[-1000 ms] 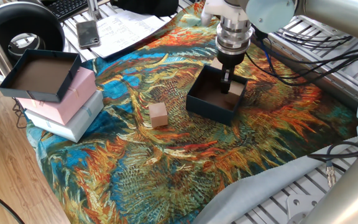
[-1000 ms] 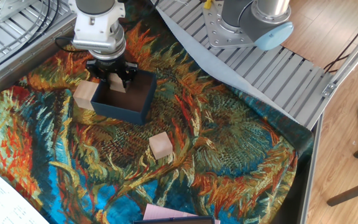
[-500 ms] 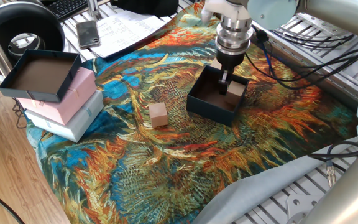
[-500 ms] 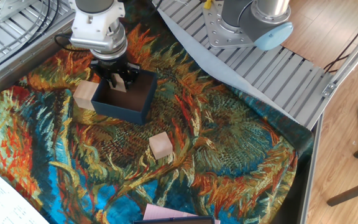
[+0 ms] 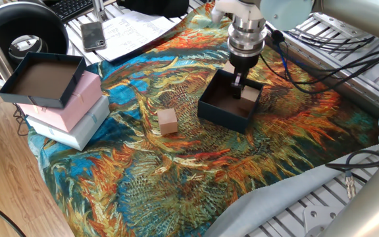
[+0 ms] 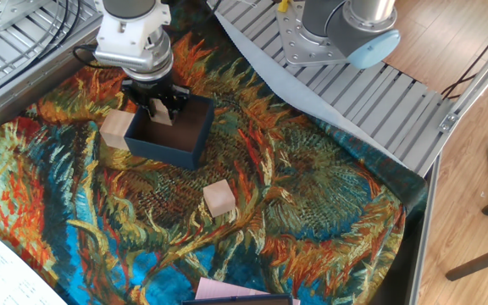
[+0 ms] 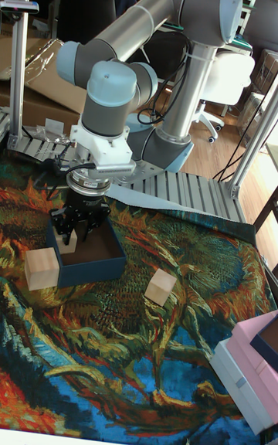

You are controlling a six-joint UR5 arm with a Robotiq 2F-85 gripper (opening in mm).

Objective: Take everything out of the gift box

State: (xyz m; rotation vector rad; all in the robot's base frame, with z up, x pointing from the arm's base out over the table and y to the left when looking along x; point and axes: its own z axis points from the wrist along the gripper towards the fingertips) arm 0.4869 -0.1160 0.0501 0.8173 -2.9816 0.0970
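The other fixed view: gripper [image 6: 159, 111], straight above, closes on the last cube [image 6: 162, 115] in the gift box [image 6: 173, 138], upper left.

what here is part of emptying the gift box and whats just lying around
Part of the job: gift box; cube inside it; two cubes already out; gripper.

Lying about: lid, pink box, white box, phone, papers.

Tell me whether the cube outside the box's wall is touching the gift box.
Touching. In the other fixed view the cube sits flush against the gift box wall with no cloth showing between them; the tall fixed view agrees.
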